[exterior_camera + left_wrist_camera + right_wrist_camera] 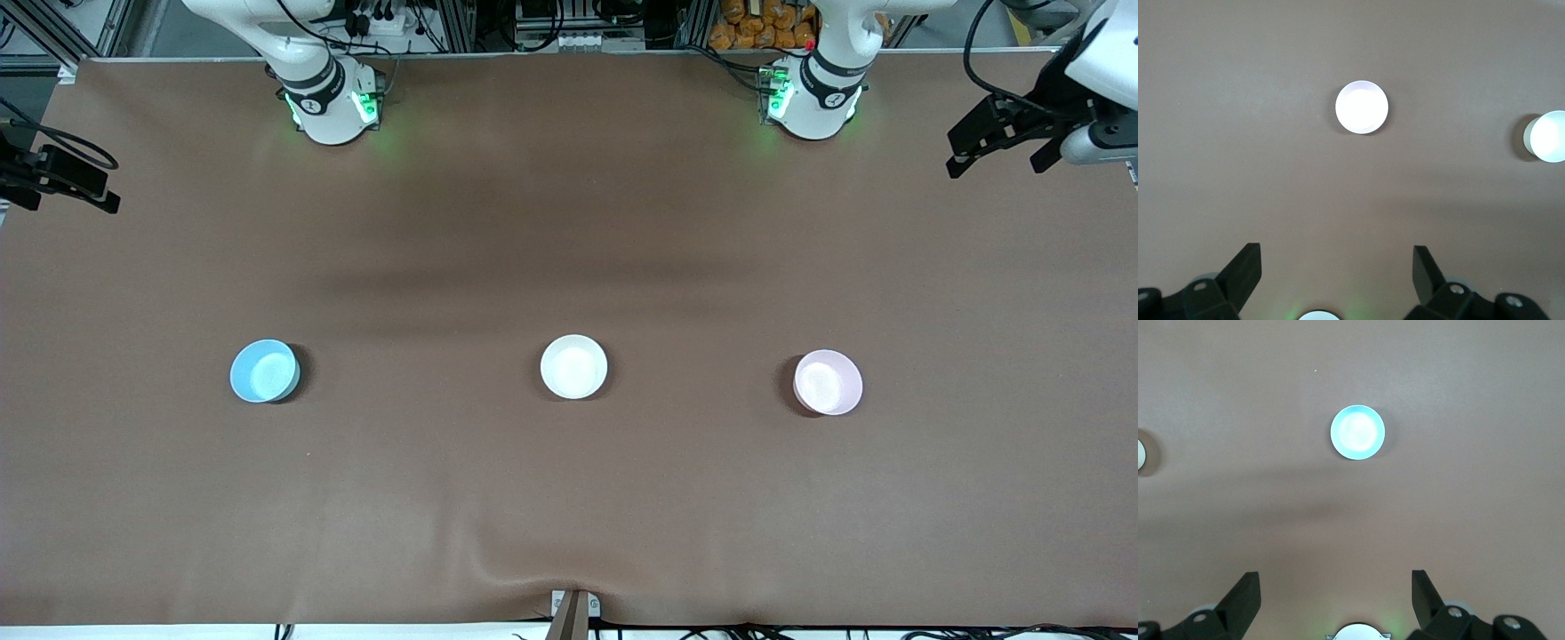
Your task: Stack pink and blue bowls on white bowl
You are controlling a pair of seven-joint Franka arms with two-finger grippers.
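Start of the stacking task; nothing is stacked yet. Nearest the front camera, three bowls stand in a row on the brown desk [569, 498], each upright, empty and well apart from its neighbours. The pink bowl [828, 382] lies toward the left arm's end of the desk and slightly nearer the front camera than the other two. The white bowl [573, 366] stands in the middle of the row, between the coloured pair, with nothing in it. The blue bowl [264, 371] lies toward the right arm's end.

Farther from the camera, both arms wait high above the desk's ends. The left pincer [996, 142] hangs over the left arm's end of the desk, released and holding nothing; its wrist view shows the fingers [1245, 270] spread wide with the pink bowl framed between them. The right pincer [67, 188] hangs over the right arm's end, likewise released and empty, fingers [1245, 597] apart, with the blue bowl framed between them.

Remaining, by judgement: both coloured bowls must be picked up and nested in the white one, so the whole task lies ahead.
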